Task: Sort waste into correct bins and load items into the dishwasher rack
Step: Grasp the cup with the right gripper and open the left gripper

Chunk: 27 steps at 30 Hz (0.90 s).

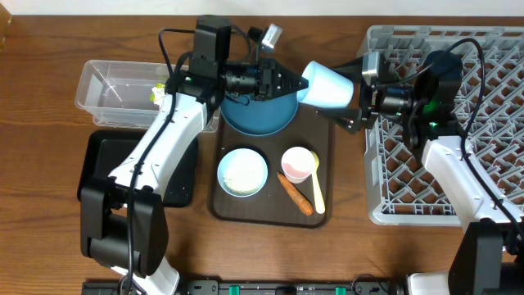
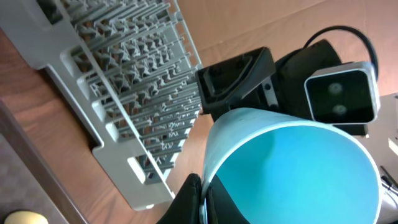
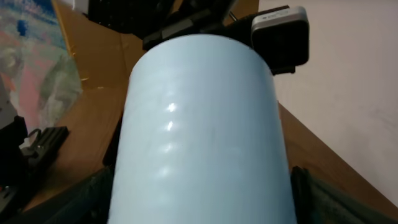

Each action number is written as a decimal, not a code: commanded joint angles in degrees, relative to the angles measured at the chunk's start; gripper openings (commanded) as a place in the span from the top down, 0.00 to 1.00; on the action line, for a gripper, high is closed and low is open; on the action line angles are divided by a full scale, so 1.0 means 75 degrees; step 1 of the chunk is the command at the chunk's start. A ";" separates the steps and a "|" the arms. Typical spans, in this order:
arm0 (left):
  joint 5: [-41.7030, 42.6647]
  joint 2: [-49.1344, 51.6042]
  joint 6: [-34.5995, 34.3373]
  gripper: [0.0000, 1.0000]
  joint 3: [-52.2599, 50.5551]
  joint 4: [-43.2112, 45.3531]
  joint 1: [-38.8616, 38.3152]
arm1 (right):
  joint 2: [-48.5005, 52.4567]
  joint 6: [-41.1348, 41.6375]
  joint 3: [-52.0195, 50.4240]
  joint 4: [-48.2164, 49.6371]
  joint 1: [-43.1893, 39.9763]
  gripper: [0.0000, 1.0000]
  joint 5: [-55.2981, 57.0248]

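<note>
The light blue cup (image 1: pixel 327 84) hangs on its side in the air between both arms, above the brown tray's far right corner. My left gripper (image 1: pixel 299 82) is shut on its rim; the left wrist view shows the fingers (image 2: pixel 204 193) pinching the cup wall (image 2: pixel 292 168). My right gripper (image 1: pixel 358 90) is at the cup's base. In the right wrist view its fingers (image 3: pixel 199 205) flank the cup body (image 3: pixel 199 124) and look open. The grey dishwasher rack (image 1: pixel 491 164) is on the right and also shows in the left wrist view (image 2: pixel 124 81).
On the brown tray (image 1: pixel 327 147) are the dark blue bowl (image 1: pixel 258 115), small white bowl (image 1: pixel 242 172), pink cup (image 1: pixel 298 164), pale yellow spoon (image 1: pixel 318 192) and carrot piece (image 1: pixel 293 192). The clear tub (image 1: pixel 115 90) holds a yellow-green wrapper (image 1: pixel 155 94). The black tray (image 1: pixel 98 164) lies below it.
</note>
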 commanded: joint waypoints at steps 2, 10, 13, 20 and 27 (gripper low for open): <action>-0.0009 -0.0023 -0.0408 0.94 0.0076 0.0213 0.0169 | 0.0058 0.0172 0.0099 0.0012 -0.0169 0.12 -0.0117; -0.0009 -0.0023 -0.0437 0.94 0.0076 0.0207 0.0160 | 0.0058 0.0172 0.0099 0.0189 -0.0189 0.12 -0.0117; -0.0006 -0.0023 -0.0466 0.94 0.0076 0.0207 0.0160 | 0.0058 0.0172 0.0099 0.0341 -0.0189 0.13 -0.0117; -0.0006 -0.0023 -0.0545 0.94 0.0076 0.0210 0.0160 | 0.0058 0.0175 0.0099 0.0481 -0.0187 0.17 -0.0114; 0.0003 -0.0023 -0.0662 0.94 0.0076 0.0207 0.0157 | 0.0058 0.0175 0.0099 0.0656 -0.0146 0.23 -0.0099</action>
